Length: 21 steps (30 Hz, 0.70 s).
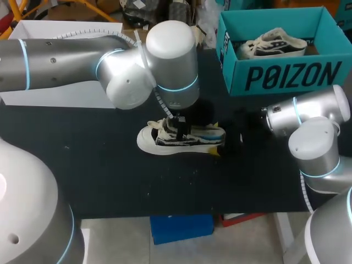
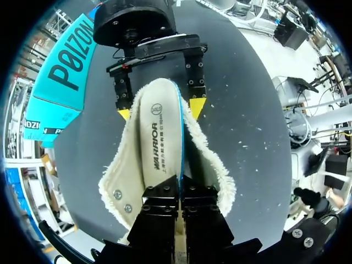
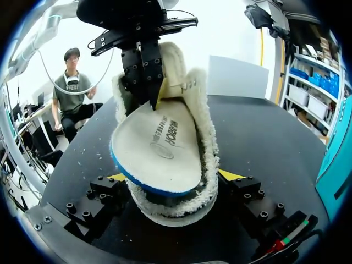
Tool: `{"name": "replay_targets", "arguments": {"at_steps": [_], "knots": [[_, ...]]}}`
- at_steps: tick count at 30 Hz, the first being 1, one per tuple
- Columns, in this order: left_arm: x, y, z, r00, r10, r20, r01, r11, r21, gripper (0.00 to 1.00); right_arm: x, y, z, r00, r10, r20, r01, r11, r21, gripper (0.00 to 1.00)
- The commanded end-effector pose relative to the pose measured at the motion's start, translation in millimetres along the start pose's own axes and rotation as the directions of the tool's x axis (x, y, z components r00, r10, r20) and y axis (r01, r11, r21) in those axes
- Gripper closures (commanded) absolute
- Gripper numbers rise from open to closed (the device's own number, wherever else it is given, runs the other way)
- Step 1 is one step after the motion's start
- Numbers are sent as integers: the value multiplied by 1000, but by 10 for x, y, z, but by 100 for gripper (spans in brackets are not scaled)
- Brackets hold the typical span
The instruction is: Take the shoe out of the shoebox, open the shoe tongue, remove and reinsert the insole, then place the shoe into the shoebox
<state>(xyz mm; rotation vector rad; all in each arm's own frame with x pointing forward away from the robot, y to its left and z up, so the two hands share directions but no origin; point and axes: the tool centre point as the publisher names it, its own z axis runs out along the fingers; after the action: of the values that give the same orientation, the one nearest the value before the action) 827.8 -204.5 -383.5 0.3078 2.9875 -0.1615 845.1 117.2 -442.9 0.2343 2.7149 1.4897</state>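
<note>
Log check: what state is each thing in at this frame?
shoe: out of the box, upright on the table, opening spread wide.
insole: partly raised out of the shoe.
left end effector: shut on the insole.
right end effector: shut on the shoe's heel.
shoebox: open.
second shoe: lying inside the shoebox.

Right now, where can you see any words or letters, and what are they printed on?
Shoebox: one big dark word across its teal front wall, plain in the head view.
Shoebox side wall, left wrist view: a white strip with smaller dark print, partly cut off.
Insole: one dark word along its length, below a round stamp; the stamp's print is too small to read.
Shoe: no print I can make out.
</note>
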Motion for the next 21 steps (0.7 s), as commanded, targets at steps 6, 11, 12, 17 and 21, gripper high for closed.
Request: {"name": "replay_targets", "arguments": {"at_steps": [6,11,12,17,21], "knots": [[-41,-50,102,999,33,-10,-33,999,37,100,-19,-6,14,1000,1,1,-1,1000,1,100],[-42,-85,136,996,88,18,-89,994,62,67,-19,-6,14,1000,1,1,-1,1000,1,100],[-32,-88,139,995,94,26,-96,994,60,61,-19,-6,14,1000,1,1,-1,1000,1,100],[4,-83,182,993,114,44,-117,991,67,47,-19,-6,14,1000,1,1,-1,1000,1,100],[2,-77,216,991,118,61,-123,989,82,49,-19,-6,14,1000,1,1,-1,1000,1,100]]}}
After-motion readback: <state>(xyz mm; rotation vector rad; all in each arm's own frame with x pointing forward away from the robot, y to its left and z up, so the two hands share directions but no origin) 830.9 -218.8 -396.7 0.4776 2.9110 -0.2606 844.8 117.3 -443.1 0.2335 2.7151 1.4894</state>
